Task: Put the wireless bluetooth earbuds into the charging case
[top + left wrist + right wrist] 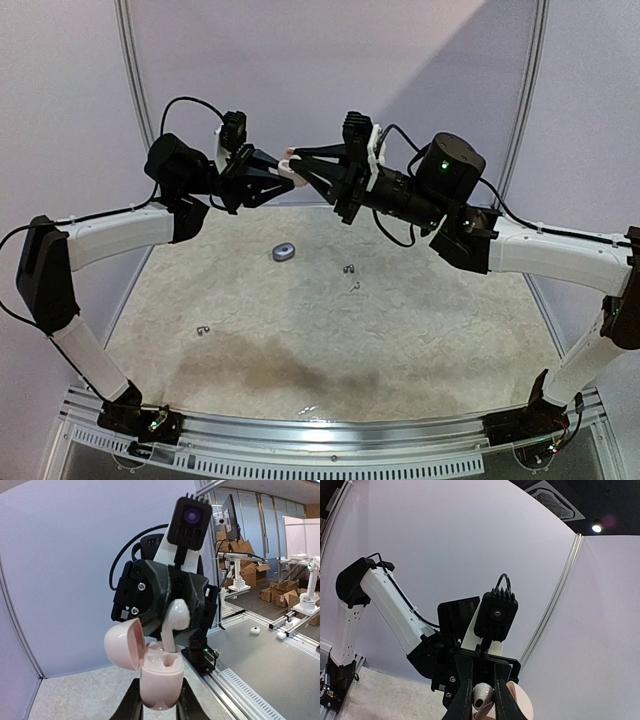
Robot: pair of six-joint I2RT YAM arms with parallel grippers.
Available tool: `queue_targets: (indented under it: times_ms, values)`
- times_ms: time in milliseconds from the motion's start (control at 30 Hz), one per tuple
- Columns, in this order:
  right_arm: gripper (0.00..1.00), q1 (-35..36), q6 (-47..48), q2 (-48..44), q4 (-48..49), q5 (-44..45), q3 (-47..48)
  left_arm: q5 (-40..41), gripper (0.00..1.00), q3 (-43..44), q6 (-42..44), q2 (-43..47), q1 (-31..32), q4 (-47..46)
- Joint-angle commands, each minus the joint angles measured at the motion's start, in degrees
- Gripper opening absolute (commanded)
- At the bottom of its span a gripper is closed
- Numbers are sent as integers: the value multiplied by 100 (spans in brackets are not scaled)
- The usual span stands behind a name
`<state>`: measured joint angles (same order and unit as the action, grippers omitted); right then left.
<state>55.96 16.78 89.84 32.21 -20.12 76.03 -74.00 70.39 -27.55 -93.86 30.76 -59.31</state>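
Table (400, 340): one grey case (284, 252); left pincer (159, 692) grips pink case (161, 672); right pincer (481, 685) grips earbud (175, 616)

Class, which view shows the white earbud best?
Left wrist view: the white earbud stands whole, stem down in the open case. Right wrist view: only its head, between fingers. Top view: too small to tell.

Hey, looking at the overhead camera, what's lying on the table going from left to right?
tiny dark piece → grey case → tiny shiny piece. A second shiny bit lies just nearer than that last one and overlaps it sideways, so it is left out of the order.
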Motion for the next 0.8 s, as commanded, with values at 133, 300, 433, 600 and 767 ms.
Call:
queue_targets:
  times_ms: [133,300,433,600,767]
  values:
    - [22,-56,-42,171,-476,377,-97,33,0,20,-10,-18,9,-307]
    - [24,-51,-73,183,-484,443,-73,27,0,36,1,-32,4,-292]
    - [24,-64,-78,174,-502,518,-8,32,0,45,-18,-37,2,-276]
    - [30,-67,7,141,-720,288,181,74,0,30,-32,-41,0,-190]
    - [40,-63,110,12,-859,119,340,254,0,-45,-59,-19,-33,-72]
